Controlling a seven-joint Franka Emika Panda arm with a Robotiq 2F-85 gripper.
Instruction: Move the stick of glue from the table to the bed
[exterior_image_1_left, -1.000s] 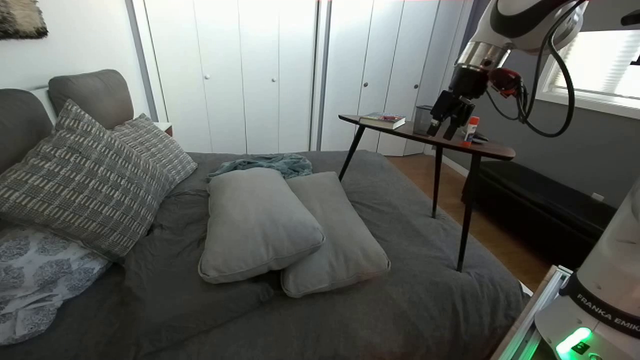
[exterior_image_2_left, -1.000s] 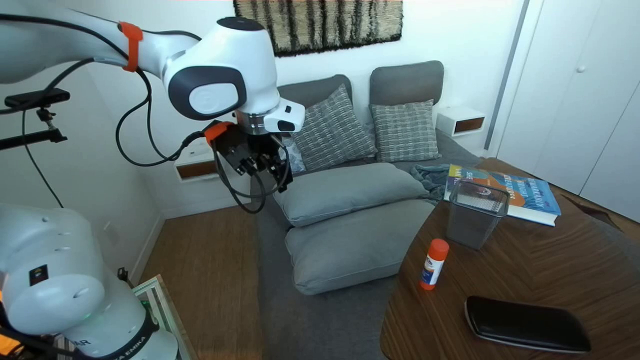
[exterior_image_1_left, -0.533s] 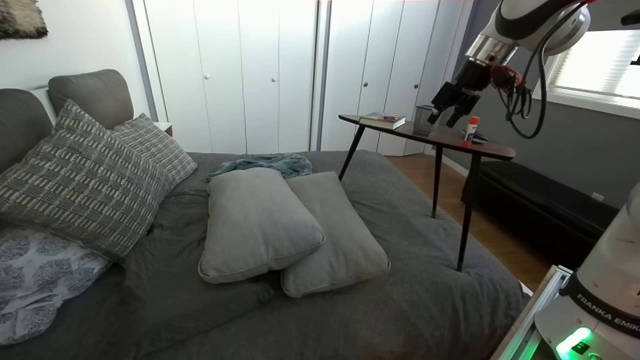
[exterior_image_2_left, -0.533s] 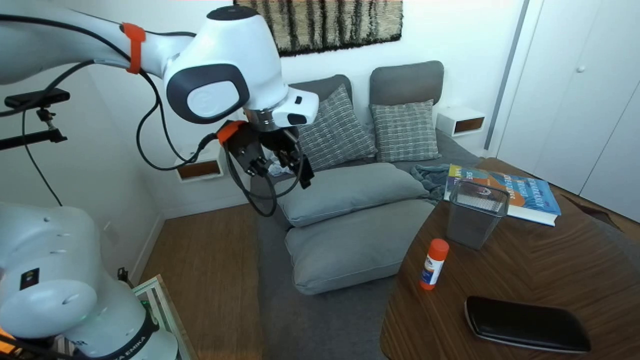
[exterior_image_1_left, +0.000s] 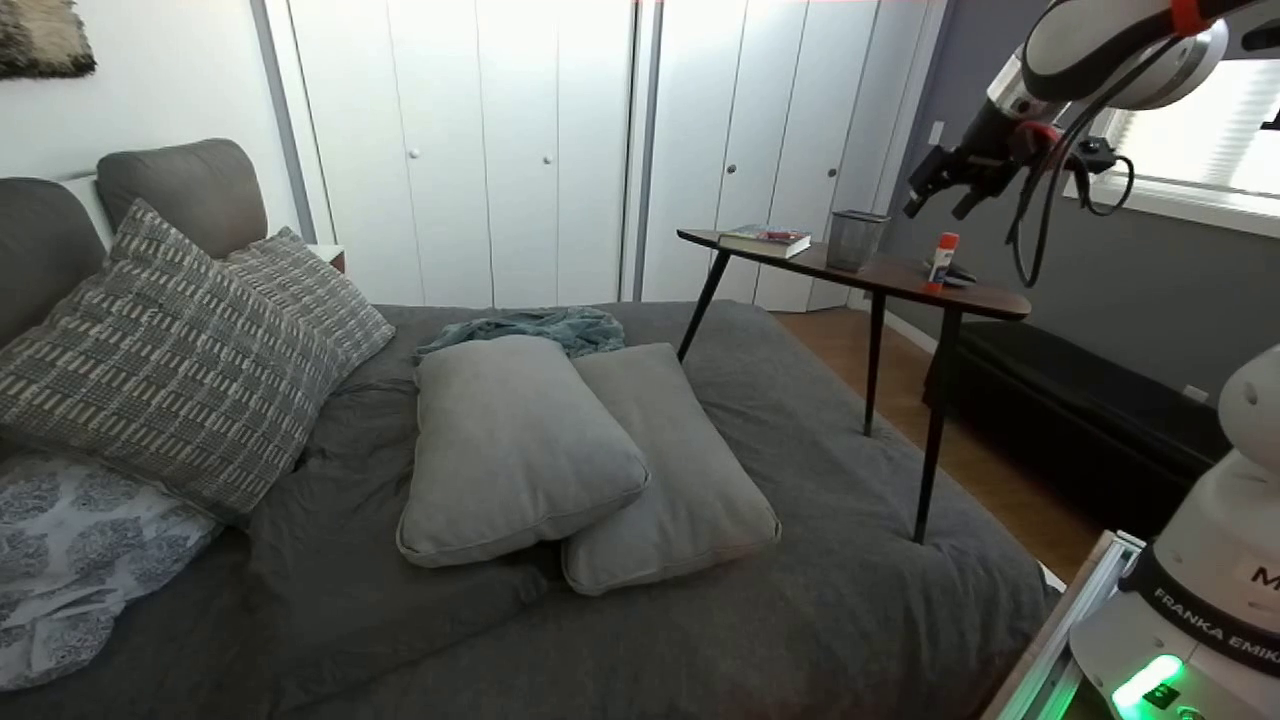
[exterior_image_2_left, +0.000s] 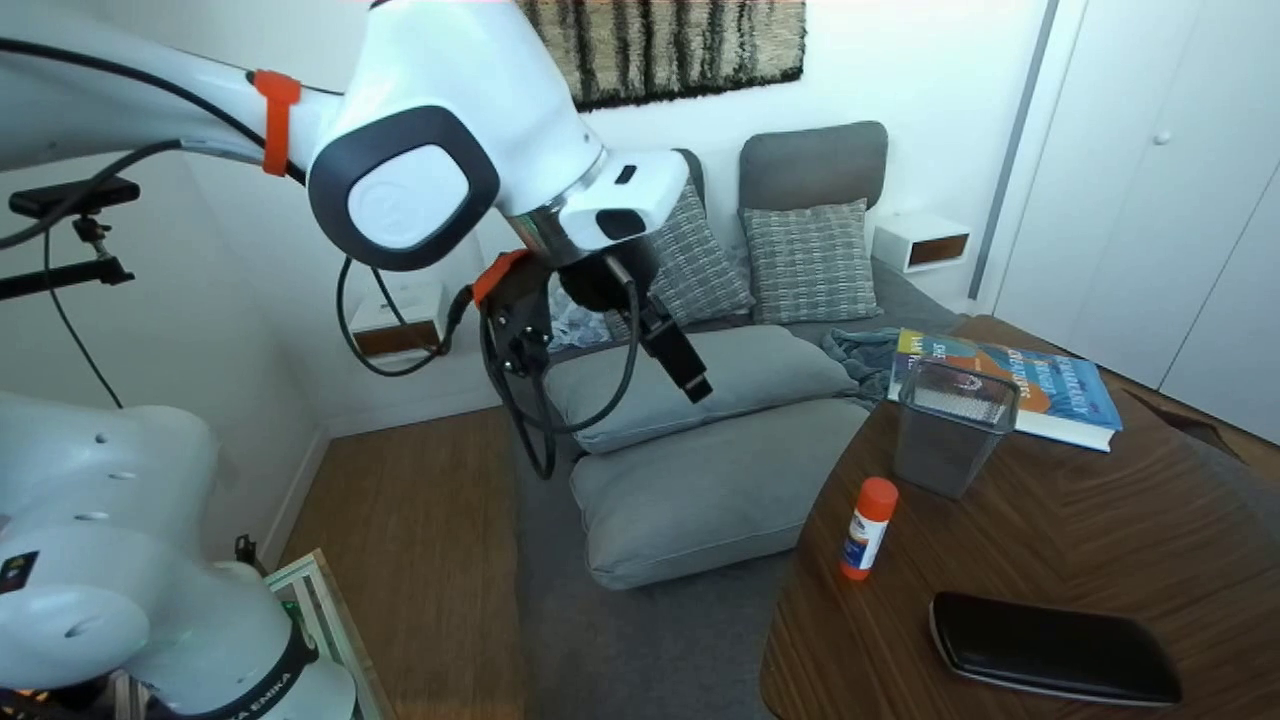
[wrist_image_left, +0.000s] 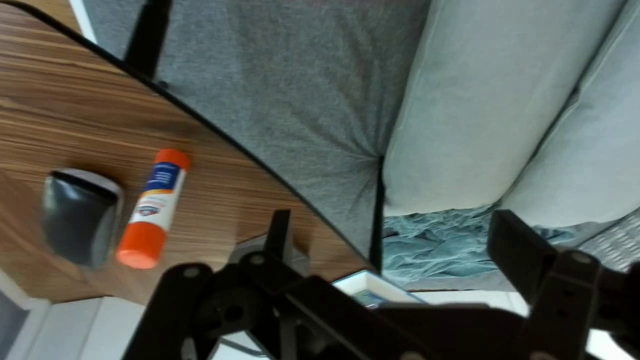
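The stick of glue (exterior_image_2_left: 868, 530), with orange cap and base and a white-and-blue label, stands upright near the edge of the dark brown table (exterior_image_2_left: 1040, 545). It also shows in an exterior view (exterior_image_1_left: 941, 262) and in the wrist view (wrist_image_left: 154, 207). My gripper (exterior_image_1_left: 937, 208) is tilted, raised above the table's height and apart from the glue. In the wrist view the gripper (wrist_image_left: 392, 220) is open and empty; the glue lies left of both fingers. The grey bed (exterior_image_1_left: 850, 600) extends under the table's edge. One fingertip is hidden in an exterior view.
A mesh cup (exterior_image_2_left: 950, 430) and a thick book (exterior_image_2_left: 1050, 385) stand beyond the glue on the table. A black case (exterior_image_2_left: 1050, 650) lies beside it. Grey pillows (exterior_image_1_left: 520, 450) and a teal blanket (wrist_image_left: 435, 245) lie on the bed. Cables (exterior_image_2_left: 545, 430) hang by the wrist.
My gripper has risen and tilted, its fingers swinging outward; it has moved right in both exterior views. The cup is now uncovered. The glue has not moved.
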